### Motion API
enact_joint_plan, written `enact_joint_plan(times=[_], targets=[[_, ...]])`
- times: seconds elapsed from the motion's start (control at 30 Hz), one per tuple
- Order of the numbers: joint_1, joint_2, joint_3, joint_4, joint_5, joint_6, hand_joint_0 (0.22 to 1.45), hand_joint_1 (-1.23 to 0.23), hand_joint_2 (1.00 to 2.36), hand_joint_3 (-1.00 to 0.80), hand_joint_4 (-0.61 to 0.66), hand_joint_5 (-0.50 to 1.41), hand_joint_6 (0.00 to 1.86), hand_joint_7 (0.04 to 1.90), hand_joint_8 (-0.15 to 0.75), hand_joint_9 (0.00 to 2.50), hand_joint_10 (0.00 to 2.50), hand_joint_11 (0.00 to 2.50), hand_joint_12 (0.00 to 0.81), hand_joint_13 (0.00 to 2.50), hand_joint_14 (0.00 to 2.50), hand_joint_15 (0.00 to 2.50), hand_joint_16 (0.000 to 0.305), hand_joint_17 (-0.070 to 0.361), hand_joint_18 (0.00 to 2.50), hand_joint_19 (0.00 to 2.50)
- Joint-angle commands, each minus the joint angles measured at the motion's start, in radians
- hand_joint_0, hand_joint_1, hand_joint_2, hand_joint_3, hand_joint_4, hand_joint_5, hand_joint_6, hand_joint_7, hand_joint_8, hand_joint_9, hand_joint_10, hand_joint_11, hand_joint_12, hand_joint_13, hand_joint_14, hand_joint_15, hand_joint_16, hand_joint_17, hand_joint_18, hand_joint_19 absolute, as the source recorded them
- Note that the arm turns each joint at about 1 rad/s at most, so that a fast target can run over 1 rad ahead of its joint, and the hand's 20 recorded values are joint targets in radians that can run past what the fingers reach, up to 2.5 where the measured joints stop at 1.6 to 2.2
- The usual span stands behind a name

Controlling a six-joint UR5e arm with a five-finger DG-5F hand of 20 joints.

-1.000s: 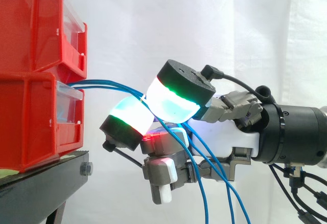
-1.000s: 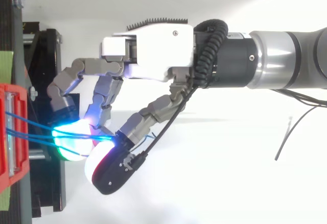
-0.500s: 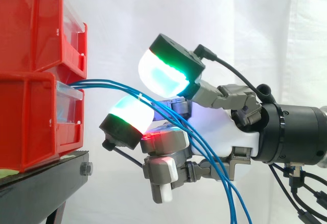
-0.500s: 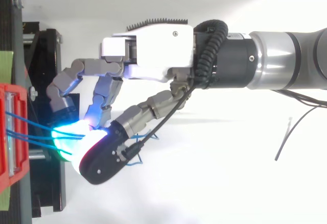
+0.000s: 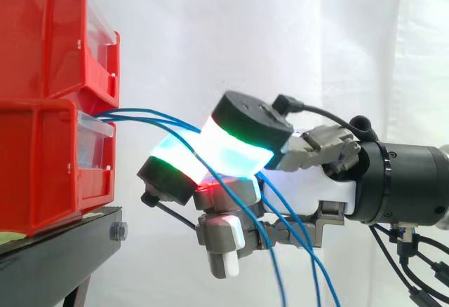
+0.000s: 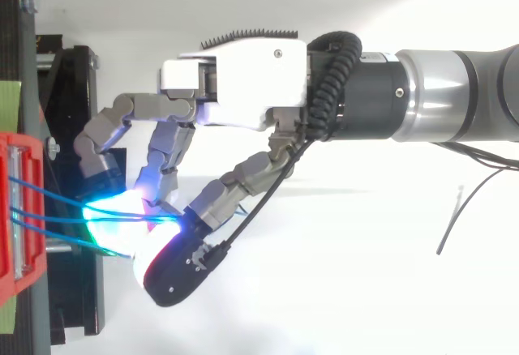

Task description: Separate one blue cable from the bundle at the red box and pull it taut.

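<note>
Watching remotely, I see the hand (image 6: 243,79) with two glowing pads (image 5: 235,149) pressed together on the blue cables (image 5: 133,114); how many they actually pinch I cannot tell. Thin and glossy, these leave the lower red box (image 5: 42,160), arc gently to the pads, then hang slack below the palm.

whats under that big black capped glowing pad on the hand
Thin blue cables from the lower red plastic bin pass beneath it, pinched against a second glowing pad of the hand. The pads cover how many are caught.
</note>
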Motion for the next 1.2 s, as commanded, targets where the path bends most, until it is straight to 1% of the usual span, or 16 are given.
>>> enact_joint_plan(times=[0.0, 0.13, 0.2, 0.27, 0.3, 0.4, 0.47, 0.53, 0.67, 0.73, 0.77, 0.83, 0.87, 1.0, 1.07, 1.17], targets=[[0.001, 0.0, 0.0, -0.001, 0.0, 0.0, 0.75, -1.0, 1.0, -0.5, 0.09, -0.17, 0.86, 1.2, 0.263, 1.14, 0.02, 1.35, 0.339, 1.09, 0.03, 0.87, 0.047, 0.107, 0.88, 0.8], [-0.001, 0.0, 0.0, -0.001, 0.0, 0.0, 0.63, -1.01, 1.0, -0.5, 0.11, -0.17, 0.87, 1.21, 0.265, 1.15, 0.02, 1.37, 0.338, 1.09, 0.03, 0.88, 0.047, 0.106, 0.88, 0.82], [0.001, 0.0, 0.0, -0.001, 0.0, 0.0, 0.52, -0.97, 1.0, -0.5, 0.13, -0.16, 0.87, 1.17, 0.283, 1.18, 0.02, 1.38, 0.359, 1.12, 0.03, 0.88, 0.05, 0.113, 0.91, 0.84], [-0.001, 0.0, 0.0, -0.001, 0.0, 0.0, 0.5, -0.93, 1.0, -0.5, 0.13, -0.16, 0.86, 1.14, 0.292, 1.19, 0.02, 1.37, 0.363, 1.13, 0.03, 0.87, 0.052, 0.116, 0.93, 0.84], [0.001, 0.0, 0.0, -0.001, 0.0, 0.0, 0.47, -0.82, 1.0, -0.5, 0.15, -0.15, 0.85, 1.1, 0.305, 1.21, 0.02, 1.35, 0.376, 1.14, 0.03, 0.86, 0.054, 0.122, 0.95, 0.84], [-0.001, 0.0, 0.0, -0.001, 0.0, -0.002, 0.52, -0.56, 1.0, -0.5, 0.14, -0.13, 0.81, 1.1, 0.291, 1.22, 0.02, 1.35, 0.36, 1.15, 0.03, 0.88, 0.052, 0.117, 0.95, 0.87], [0.001, 0.0, 0.0, 0.001, 0.001, -0.002, 0.56, -0.47, 1.0, -0.5, 0.12, -0.13, 0.79, 1.13, 0.279, 1.24, 0.02, 1.36, 0.348, 1.15, 0.03, 0.88, 0.049, 0.111, 0.93, 0.88], [0.001, 0.0, 0.002, 0.001, 0.001, -0.002, 0.61, -0.45, 1.0, -0.5, 0.12, -0.12, 0.79, 1.15, 0.269, 1.24, 0.03, 1.37, 0.344, 1.15, 0.03, 0.89, 0.048, 0.108, 0.92, 0.9], [0.001, 0.0, 0.003, 0.001, 0.001, -0.002, 0.62, -0.52, 1.01, -0.42, 0.11, -0.13, 0.79, 1.17, 0.268, 1.23, 0.03, 1.37, 0.348, 1.15, 0.03, 0.9, 0.049, 0.11, 0.92, 0.91], [0.001, 0.0, 0.003, 0.001, 0.001, -0.002, 0.6, -0.63, 1.01, -0.29, 0.12, -0.13, 0.79, 1.17, 0.277, 1.22, 0.03, 1.37, 0.354, 1.14, 0.03, 0.9, 0.05, 0.112, 0.92, 0.91], [0.001, 0.0, 0.003, 0.001, 0.001, -0.002, 0.59, -0.66, 1.02, -0.26, 0.11, -0.13, 0.79, 1.17, 0.277, 1.22, 0.03, 1.38, 0.351, 1.14, 0.03, 0.9, 0.05, 0.112, 0.91, 0.92], [0.001, 0.0, 0.005, 0.001, 0.001, -0.002, 0.58, -0.73, 1.02, -0.2, 0.13, -0.14, 0.81, 1.14, 0.304, 1.22, 0.02, 1.36, 0.379, 1.16, 0.03, 0.88, 0.056, 0.126, 0.96, 0.88], [0.001, 0.0, 0.003, 0.001, 0.0, -0.002, 0.58, -0.74, 1.02, -0.19, 0.12, -0.15, 0.81, 1.15, 0.295, 1.21, 0.02, 1.36, 0.377, 1.15, 0.03, 0.88, 0.056, 0.125, 0.95, 0.89], [-0.001, 0.0, 0.005, 0.001, 0.0, -0.002, 0.6, -0.82, 1.02, -0.17, 0.1, -0.17, 0.83, 1.17, 0.275, 1.16, 0.02, 1.35, 0.361, 1.11, 0.03, 0.9, 0.052, 0.118, 0.91, 0.9], [0.001, 0.0, 0.003, -0.001, 0.001, -0.002, 0.62, -0.85, 1.02, -0.21, 0.09, -0.18, 0.84, 1.16, 0.261, 1.14, 0.02, 1.35, 0.354, 1.09, 0.03, 0.9, 0.051, 0.114, 0.89, 0.9], [0.001, 0.0, 0.005, 0.001, 0.001, -0.002, 0.67, -0.9, 1.01, -0.33, 0.08, -0.18, 0.84, 1.16, 0.258, 1.11, 0.02, 1.35, 0.351, 1.07, 0.03, 0.88, 0.05, 0.113, 0.88, 0.86]])
